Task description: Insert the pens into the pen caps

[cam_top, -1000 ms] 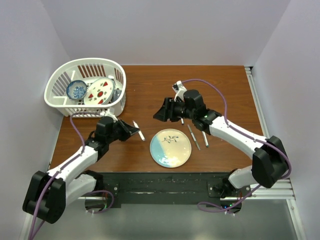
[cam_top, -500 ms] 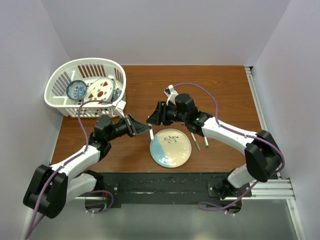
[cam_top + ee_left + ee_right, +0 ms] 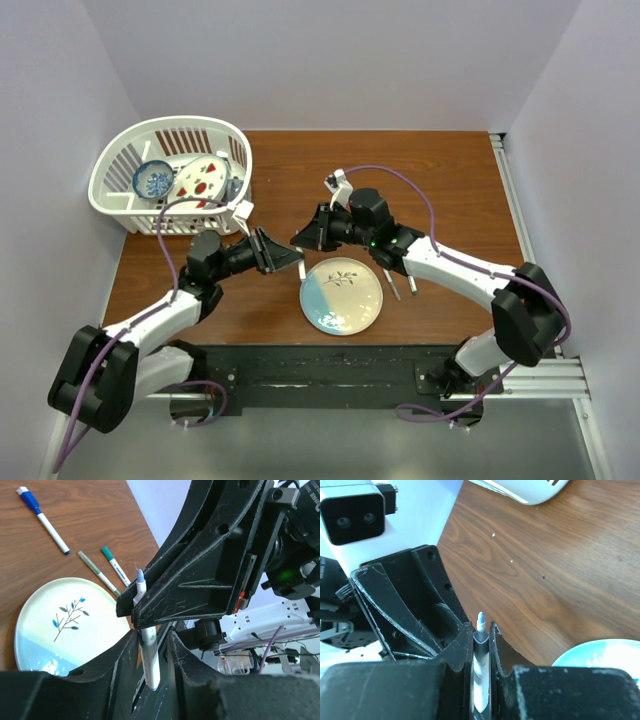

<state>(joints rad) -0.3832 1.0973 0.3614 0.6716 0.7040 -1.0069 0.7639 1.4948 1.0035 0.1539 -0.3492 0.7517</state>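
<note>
A white pen (image 3: 301, 269) with a blue tip (image 3: 140, 575) hangs between both grippers, just left of the round plate (image 3: 341, 300). My right gripper (image 3: 301, 243) is shut on its upper part; in the right wrist view the blue tip (image 3: 480, 617) sticks out past the clamped jaws (image 3: 481, 627). My left gripper (image 3: 150, 639) stands open around the pen's lower end (image 3: 149, 660), with a gap on one side. A white pen with a blue cap (image 3: 29, 498), a grey pen (image 3: 97, 573) and a green-tipped pen (image 3: 114, 566) lie on the table beyond the plate.
A white basket (image 3: 125, 205) holding a bowl and a plate stands at the back left. The loose pens (image 3: 388, 276) lie right of the round plate. The two arms meet nose to nose over the table's middle.
Both arms came together from left and right. The right gripper closed on the pen that the left one carried, and the left jaws have spread apart.
</note>
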